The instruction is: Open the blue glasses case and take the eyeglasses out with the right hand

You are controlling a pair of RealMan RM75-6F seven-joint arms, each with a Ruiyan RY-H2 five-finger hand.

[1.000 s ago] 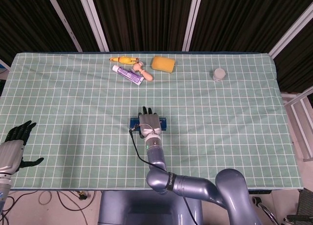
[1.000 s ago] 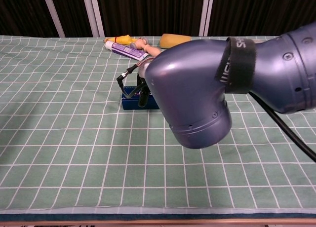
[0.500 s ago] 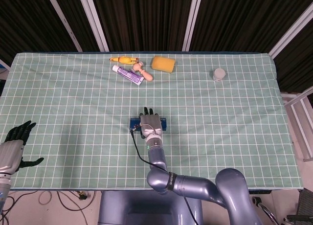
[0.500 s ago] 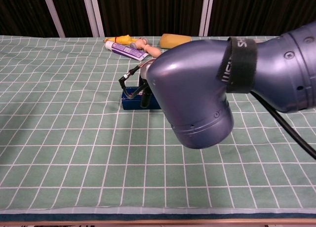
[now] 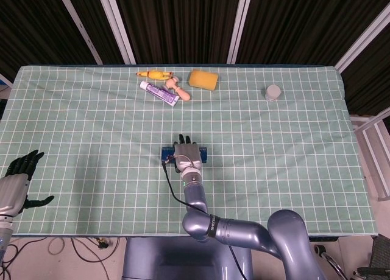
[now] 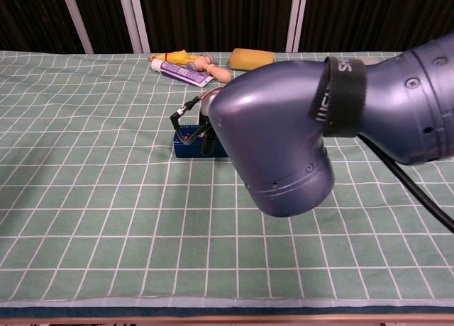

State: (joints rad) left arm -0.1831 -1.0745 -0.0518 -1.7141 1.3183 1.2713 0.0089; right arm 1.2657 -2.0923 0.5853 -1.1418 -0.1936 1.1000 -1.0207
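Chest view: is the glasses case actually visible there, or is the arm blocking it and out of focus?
In the chest view the right arm's large purple casing fills the middle and looks soft; only the left end of the blue glasses case shows. The head view is sharp and evenly lit, but there the right hand covers most of the case, so whether the lid is open cannot be told.

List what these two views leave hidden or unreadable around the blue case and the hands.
- Blue glasses case: head view, right hand covers its middle; lid state unreadable.
- Chest view: right arm blocks most of the case and hand.
- Eyeglasses: not visible in either view.
- Left hand: cut by the head view's left edge, absent from chest view.
- Toothpaste tube: print too small.
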